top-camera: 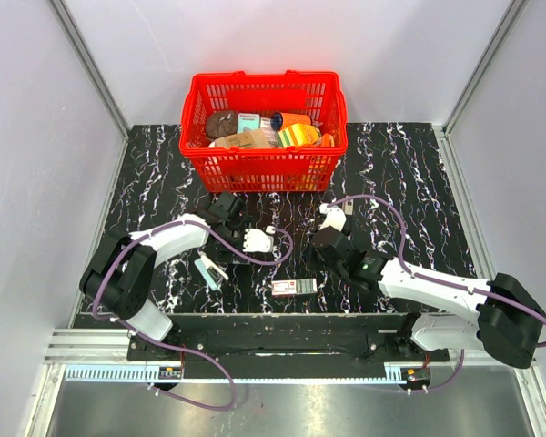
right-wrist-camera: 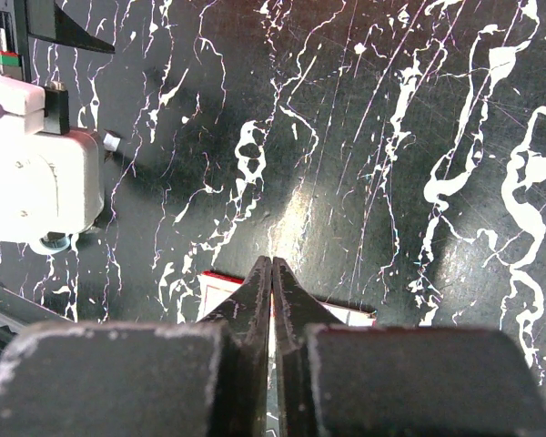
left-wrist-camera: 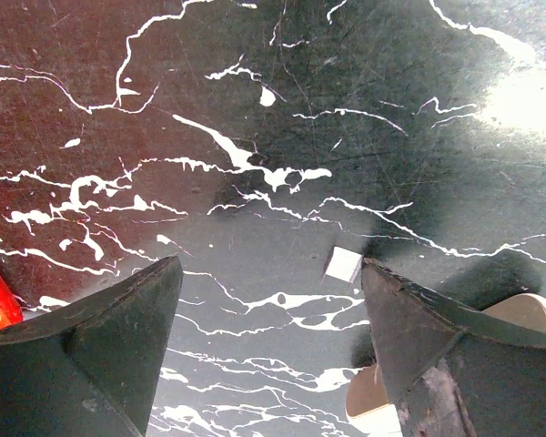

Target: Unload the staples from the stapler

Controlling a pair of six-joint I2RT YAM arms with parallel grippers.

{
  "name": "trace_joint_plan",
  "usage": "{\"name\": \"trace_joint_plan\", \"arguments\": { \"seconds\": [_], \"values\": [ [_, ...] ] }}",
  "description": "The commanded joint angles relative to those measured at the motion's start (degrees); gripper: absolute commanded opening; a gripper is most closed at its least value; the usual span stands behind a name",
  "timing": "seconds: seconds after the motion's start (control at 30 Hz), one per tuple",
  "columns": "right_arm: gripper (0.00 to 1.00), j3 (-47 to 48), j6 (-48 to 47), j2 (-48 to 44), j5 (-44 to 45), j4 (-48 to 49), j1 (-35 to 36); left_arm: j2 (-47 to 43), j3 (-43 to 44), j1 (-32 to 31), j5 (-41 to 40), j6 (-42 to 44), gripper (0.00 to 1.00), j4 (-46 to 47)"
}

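Note:
The light-blue stapler (top-camera: 207, 270) lies on the black marble table, just below my left forearm; it shows in neither wrist view. My left gripper (top-camera: 221, 211) points at the table in front of the basket, above and apart from the stapler. In the left wrist view it (left-wrist-camera: 270, 264) is open and empty over bare table. My right gripper (top-camera: 324, 244) is near the table's middle, right of the stapler. In the right wrist view it (right-wrist-camera: 271, 259) is shut with nothing between the jaws, just over the white-and-red box (right-wrist-camera: 220, 289).
A red basket (top-camera: 264, 168) full of groceries stands at the back centre. The small flat white-and-red box (top-camera: 294, 288) lies near the front edge between the arms. A tiny white square (left-wrist-camera: 343, 265) lies on the table by my left gripper. Cables loop over both arms.

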Motion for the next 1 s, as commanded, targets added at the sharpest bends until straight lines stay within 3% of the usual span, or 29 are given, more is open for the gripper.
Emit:
{"name": "trace_joint_plan", "arguments": {
  "seconds": [0.0,0.37,0.57,0.73,0.97],
  "values": [
    [0.06,0.1,0.1,-1.1,1.3,1.9,-0.3,1.5,-0.3,-0.6,0.7,-0.6,0.84,1.3],
    [0.04,0.0,0.2,-0.9,0.9,1.9,-0.3,2.4,0.5,-0.9,0.2,-1.0,0.81,0.3],
    [0.03,0.0,0.1,-1.2,0.8,2.0,-0.4,3.4,1.4,-0.9,0.3,-1.9,0.68,-1.9],
    [0.02,0.2,0.1,-1.2,0.5,2.0,-0.3,4.6,3.1,-1.2,0.6,-3.4,0.49,-3.8],
    [0.02,0.1,0.3,-2.0,0.4,1.7,-0.3,4.9,4.4,-1.4,1.4,-5.7,0.45,-4.8]
  ]
}}
